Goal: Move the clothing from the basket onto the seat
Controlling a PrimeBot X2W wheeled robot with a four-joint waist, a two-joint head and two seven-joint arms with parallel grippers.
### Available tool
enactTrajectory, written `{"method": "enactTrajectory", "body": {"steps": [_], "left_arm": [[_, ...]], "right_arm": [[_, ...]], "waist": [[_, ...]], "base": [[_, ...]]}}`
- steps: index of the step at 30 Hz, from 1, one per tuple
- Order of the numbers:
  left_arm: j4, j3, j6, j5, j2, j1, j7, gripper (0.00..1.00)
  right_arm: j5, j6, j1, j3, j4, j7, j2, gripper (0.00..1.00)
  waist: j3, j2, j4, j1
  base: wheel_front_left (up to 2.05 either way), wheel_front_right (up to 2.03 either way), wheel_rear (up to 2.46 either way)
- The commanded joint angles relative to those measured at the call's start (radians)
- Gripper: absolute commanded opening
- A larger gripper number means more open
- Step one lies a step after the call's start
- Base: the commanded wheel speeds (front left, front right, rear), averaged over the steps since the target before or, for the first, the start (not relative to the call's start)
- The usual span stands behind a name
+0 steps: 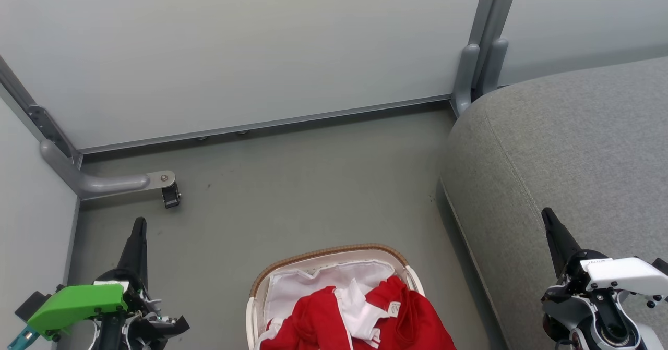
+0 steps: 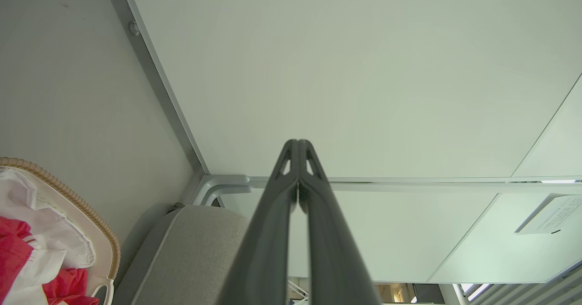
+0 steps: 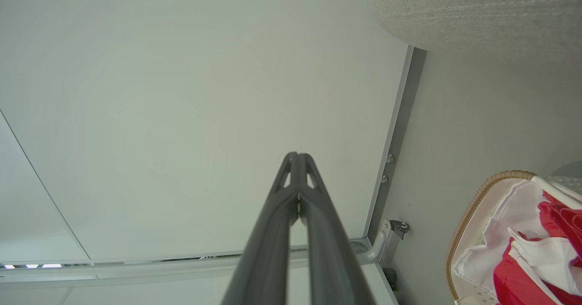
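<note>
Grey floor, pale panels. Clothing [image 1: 365, 316] all in basket [image 1: 329, 251], seat [image 1: 574, 146] bare. My L gripper [image 1: 138, 235] & R gripper [image 1: 553, 230] pressed together, holding nothing. Task unstarted.

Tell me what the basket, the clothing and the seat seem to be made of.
The basket: likely white plastic, smooth, with a brown woven-looking rim. The clothing: soft red fabric with white trim, judging by its folds and creases. The seat: grey woven upholstery, matte, with visible weave and a stitched seam.
</note>
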Motion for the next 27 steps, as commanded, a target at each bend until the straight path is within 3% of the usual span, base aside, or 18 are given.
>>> {"method": "enactTrajectory", "body": {"steps": [1, 6, 7, 27], "left_arm": [[-0.001, 0.001, -0.005, 0.008, 0.001, -0.015, 0.001, 0.00], [-0.001, 0.001, -0.005, 0.008, 0.001, -0.015, 0.001, 0.00], [0.005, 0.000, 0.000, 0.000, -0.001, 0.002, -0.001, 1.00], [0.007, -0.078, 0.002, 0.080, -0.007, 0.044, -0.079, 1.00]], "right_arm": [[0.003, 0.000, 0.013, -0.001, -0.004, 0.002, -0.005, 0.00], [0.003, 0.000, 0.013, -0.001, -0.004, 0.002, -0.005, 0.00], [0.000, 0.000, 0.000, 0.000, 0.006, 0.000, 0.002, 1.00], [-0.099, 0.000, 0.030, 0.021, 0.036, -0.078, 0.009, 1.00]], "waist": [[0.000, 0.0000, 0.000, 0.0000], [0.000, 0.0000, 0.000, 0.0000], [0.000, 0.0000, 0.000, 0.0000], [0.001, 0.0000, 0.000, 0.0000]], "base": [[0.00, 0.00, 0.00], [0.00, 0.00, 0.00], [0.00, 0.00, 0.00], [0.00, 0.00, 0.00]]}}
